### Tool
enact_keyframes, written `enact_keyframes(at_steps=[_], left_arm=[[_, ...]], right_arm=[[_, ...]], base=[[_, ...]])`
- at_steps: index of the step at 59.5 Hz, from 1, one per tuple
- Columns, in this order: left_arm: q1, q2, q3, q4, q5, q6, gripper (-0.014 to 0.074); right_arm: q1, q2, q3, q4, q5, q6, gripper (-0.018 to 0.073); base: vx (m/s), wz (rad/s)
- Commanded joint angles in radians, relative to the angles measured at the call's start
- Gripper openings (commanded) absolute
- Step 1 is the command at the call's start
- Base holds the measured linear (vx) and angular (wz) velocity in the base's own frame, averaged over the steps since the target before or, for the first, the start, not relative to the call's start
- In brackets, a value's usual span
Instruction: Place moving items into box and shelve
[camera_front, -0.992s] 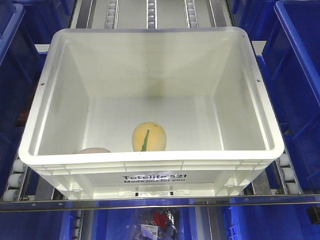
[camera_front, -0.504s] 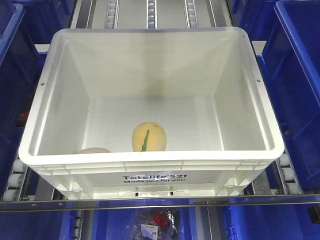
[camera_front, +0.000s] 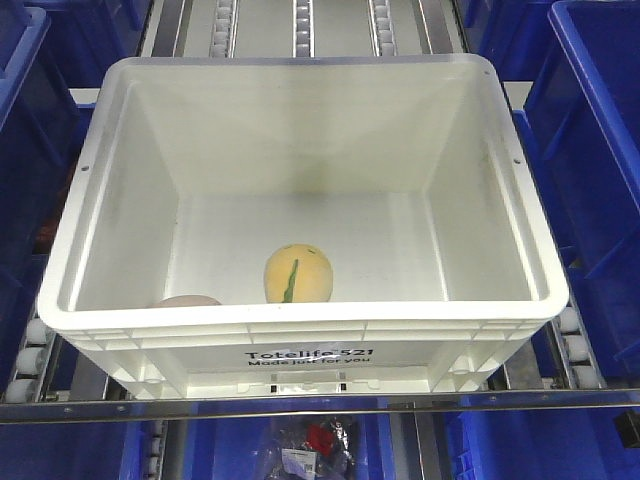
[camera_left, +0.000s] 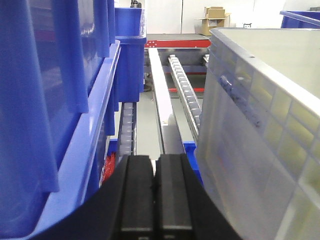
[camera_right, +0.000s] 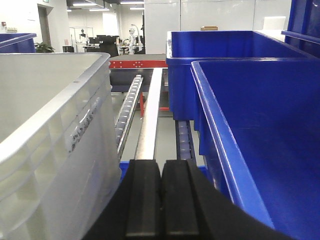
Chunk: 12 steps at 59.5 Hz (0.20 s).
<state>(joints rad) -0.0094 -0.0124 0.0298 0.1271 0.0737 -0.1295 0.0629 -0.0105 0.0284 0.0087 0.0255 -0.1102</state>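
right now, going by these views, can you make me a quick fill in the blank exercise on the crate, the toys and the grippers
1. The orange-yellow plush toy lies inside the ____ crate.
2. The stripe on that toy is ____.
3. The pinkish-beige toy is partly hidden by the crate's ____ wall.
4. The left gripper and right gripper each sit beside the crate with fingers ____.

Missing words: white; green; near; shut
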Motion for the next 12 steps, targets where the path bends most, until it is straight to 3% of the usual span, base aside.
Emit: enact_keyframes(at_steps=[1,12], left_arm=[[-0.004,-0.014,0.026,0.001,-0.083,-0.007,-0.0022],[-0.004,-0.014,0.026,0.001,-0.083,-0.007,-0.0022]], right_arm=[[-0.002,-0.015,0.022,-0.009,-0.088,-0.009,-0.0013],[-0.002,-0.015,0.022,-0.009,-0.088,-0.009,-0.0013]], base=[[0.0,0.0],[0.0,0.0]])
